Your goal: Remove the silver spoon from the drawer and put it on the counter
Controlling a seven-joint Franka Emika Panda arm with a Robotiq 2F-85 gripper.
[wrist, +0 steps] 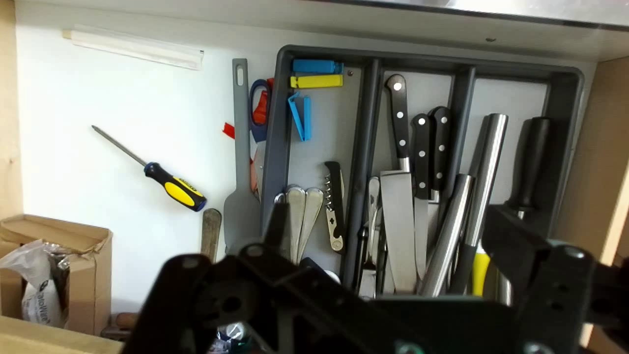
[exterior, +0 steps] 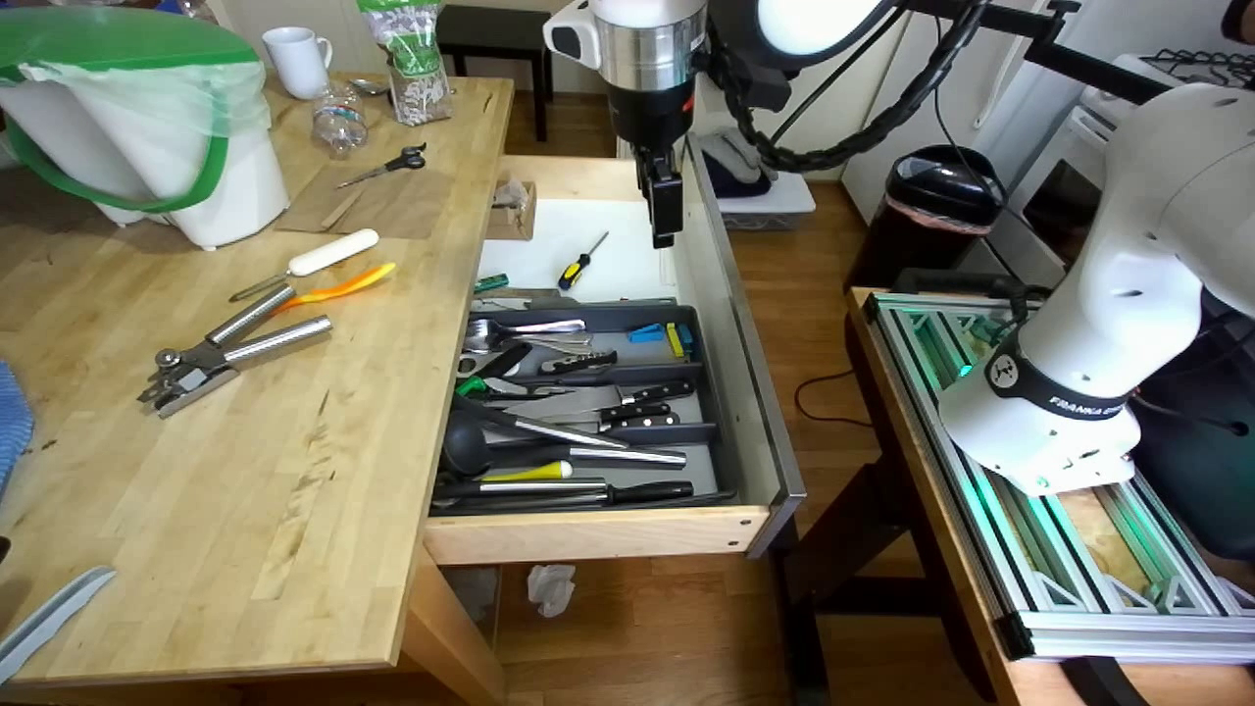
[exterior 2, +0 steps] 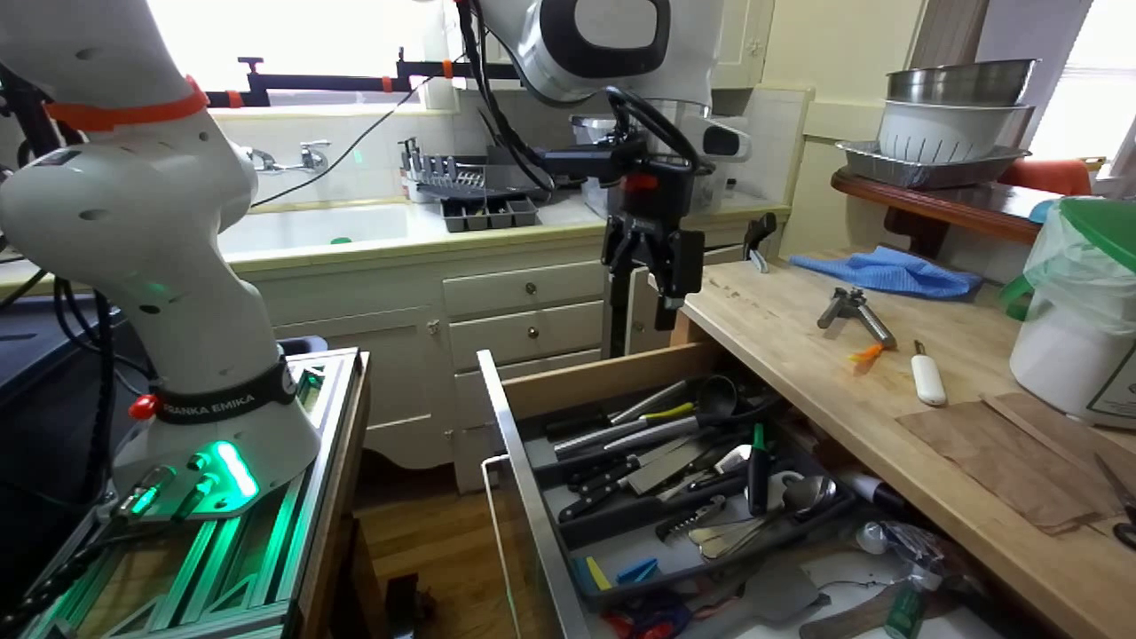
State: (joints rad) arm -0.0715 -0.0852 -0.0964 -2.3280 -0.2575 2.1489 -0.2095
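The black end effector (exterior 2: 641,328) spreads wide, holding nothing. In an exterior view, a shiny, round spoon (exterior 2: 809,493) lies at four o'clock, in the wooden drawer (exterior 2: 612,374).

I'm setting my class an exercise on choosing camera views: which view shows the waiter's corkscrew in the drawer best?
The wrist view: the waiter's corkscrew lies there whole and large, seen from above, its coil distinct. Both exterior views show it too, but smaller and at a slant, with less detail.
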